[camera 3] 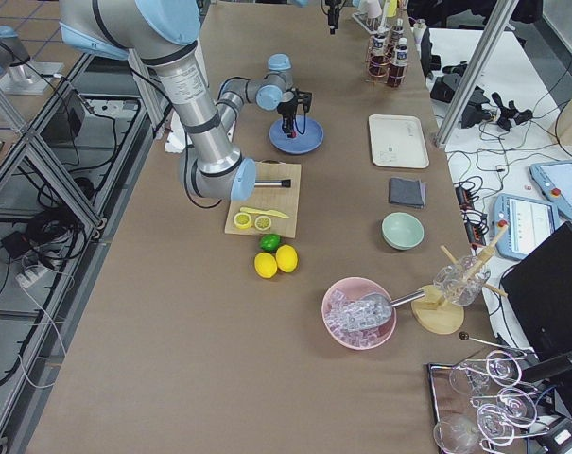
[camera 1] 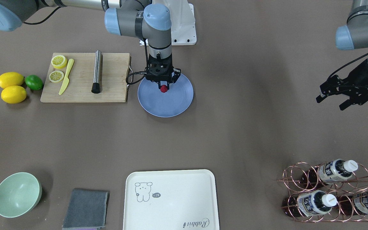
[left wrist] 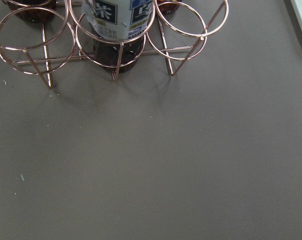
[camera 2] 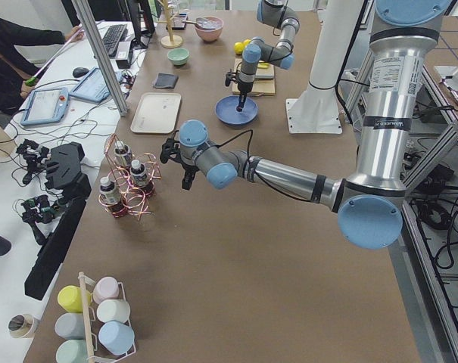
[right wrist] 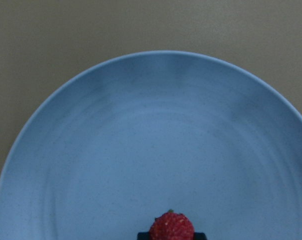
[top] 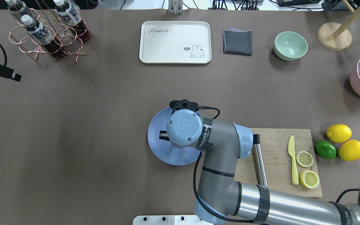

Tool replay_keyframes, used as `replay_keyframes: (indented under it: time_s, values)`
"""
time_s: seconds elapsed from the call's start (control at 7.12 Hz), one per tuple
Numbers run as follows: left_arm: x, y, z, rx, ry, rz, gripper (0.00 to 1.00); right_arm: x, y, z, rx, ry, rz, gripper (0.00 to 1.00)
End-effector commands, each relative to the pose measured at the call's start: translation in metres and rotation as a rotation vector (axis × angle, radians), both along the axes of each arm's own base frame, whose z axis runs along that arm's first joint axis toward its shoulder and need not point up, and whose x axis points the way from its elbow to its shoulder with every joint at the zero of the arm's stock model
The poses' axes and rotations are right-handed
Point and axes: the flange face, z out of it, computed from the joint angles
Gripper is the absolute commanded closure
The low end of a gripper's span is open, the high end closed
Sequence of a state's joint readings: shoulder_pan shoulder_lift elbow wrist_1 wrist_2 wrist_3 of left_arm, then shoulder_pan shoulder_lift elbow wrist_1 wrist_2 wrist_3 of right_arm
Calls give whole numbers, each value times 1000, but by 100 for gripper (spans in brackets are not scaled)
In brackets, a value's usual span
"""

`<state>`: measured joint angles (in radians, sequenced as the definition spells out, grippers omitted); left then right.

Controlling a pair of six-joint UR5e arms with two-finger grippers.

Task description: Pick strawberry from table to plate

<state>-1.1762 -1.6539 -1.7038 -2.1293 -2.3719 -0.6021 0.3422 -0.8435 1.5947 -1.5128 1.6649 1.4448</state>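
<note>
Now the right gripper (camera 1: 164, 87), fingers pinched on the strawberry (camera 1: 163, 89), hangs over the plate (camera 1: 171, 107); best to ease down and open slowly so it won't roll off.

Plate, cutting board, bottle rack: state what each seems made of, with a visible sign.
Plate: probably plastic or melamine; matte, faintly speckled blue, no glaze shine.
Cutting board: wood or bamboo; pale visible grain, dull surface.
Bottle rack: metal wire with a glossy copper-coloured finish; thin bent rings.
</note>
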Motion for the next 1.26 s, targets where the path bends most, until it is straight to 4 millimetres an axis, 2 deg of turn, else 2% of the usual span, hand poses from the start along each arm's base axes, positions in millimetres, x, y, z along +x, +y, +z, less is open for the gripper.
replay_keyframes:
  time_s: [0.0, 0.14, 0.28, 0.56, 0.7, 0.84, 0.98, 1.12]
  values:
    - [-1, 0, 2, -4, -1, -1, 2, -8, -3, 2, -2, -9, 8, 1]
    - [-1, 0, 2, -7, 0, 0, 2, -6, -1, -2, -2, -18, 8, 0]
    - [-4, -1, 2, -8, 1, -4, 2, 11, -11, -17, 0, -42, 19, 0]
    - [-14, -4, 3, 12, 1, 0, 2, 75, -39, -45, -61, -54, 19, 0]
    - [-37, -2, 16, 10, -26, -7, 2, 124, -62, -42, -88, 5, 0, 0]
    - [-61, 3, 37, 49, -74, 25, 2, 197, -90, -18, -74, 96, -42, 0]
    - [-82, 8, 57, 81, -126, 64, 2, 285, -115, 36, -48, 128, -105, 0]
    - [-117, 7, 70, 88, -172, 80, 2, 383, -143, 97, -41, 118, -165, 0]
